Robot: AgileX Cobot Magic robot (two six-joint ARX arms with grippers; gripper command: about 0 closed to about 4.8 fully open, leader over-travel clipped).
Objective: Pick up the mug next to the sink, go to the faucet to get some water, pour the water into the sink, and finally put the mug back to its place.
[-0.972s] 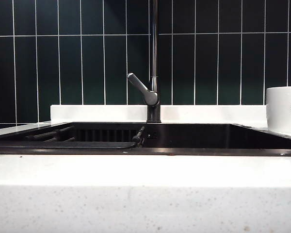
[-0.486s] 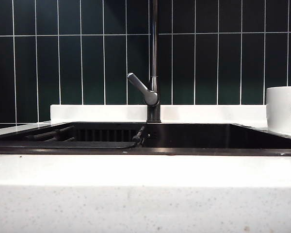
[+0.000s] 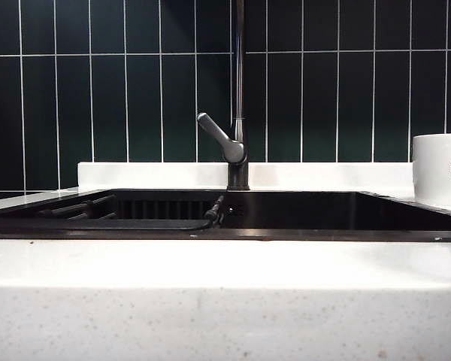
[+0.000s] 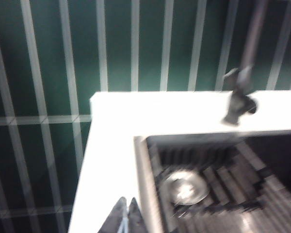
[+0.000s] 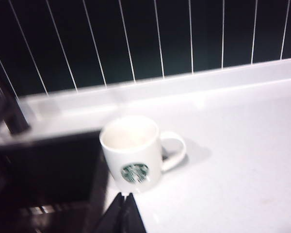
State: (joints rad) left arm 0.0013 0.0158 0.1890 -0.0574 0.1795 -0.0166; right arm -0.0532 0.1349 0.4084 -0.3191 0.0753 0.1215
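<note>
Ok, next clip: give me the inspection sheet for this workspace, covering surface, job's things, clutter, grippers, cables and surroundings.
Surface: white speckled counter, bare along the front.
Mug: upright on the counter right beside the sink, logo toward the right wrist camera, looks empty.
Sink: black basin, round drain visible; a dark grate lies in its left part.
Faucet: upright behind the sink, grey lever angled up to the left; no water seen.
Clutter: nothing seen.
Left gripper: jaws shut, empty, over the counter at the sink's left edge.
Right gripper: jaws shut, empty, short of the mug.
Cables: nothing seen.
Surroundings: dark green tile wall.
</note>
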